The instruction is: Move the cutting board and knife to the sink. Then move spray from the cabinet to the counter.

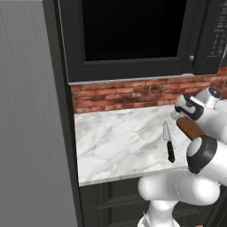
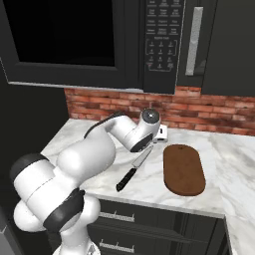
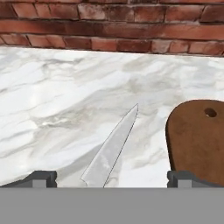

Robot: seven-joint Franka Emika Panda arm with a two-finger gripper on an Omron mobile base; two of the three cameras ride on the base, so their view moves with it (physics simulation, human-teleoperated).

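The knife [image 2: 132, 172] lies on the white marble counter [image 1: 115, 142], silver blade pointing toward the brick wall and black handle [image 1: 170, 152] toward the front edge. Just to its right lies the brown cutting board [image 2: 184, 169], flat, with a small hole near its far end [image 3: 210, 112]. My gripper [image 3: 113, 178] hovers over the knife's blade [image 3: 111, 148], open, with one fingertip [image 3: 41, 177] left of the blade and the other over the board's edge. Nothing is between the fingers. The spray and the sink are out of view. A dark cabinet door [image 2: 224, 45] hangs at the upper right.
A black microwave [image 2: 64, 35] with a button panel [image 2: 160, 45] hangs over the counter. Red brick [image 3: 109, 26] backs the worktop. A tall grey panel [image 1: 26, 115] and a dark post [image 1: 62, 111] close off the counter's left end. Dark drawers [image 2: 149, 224] sit below.
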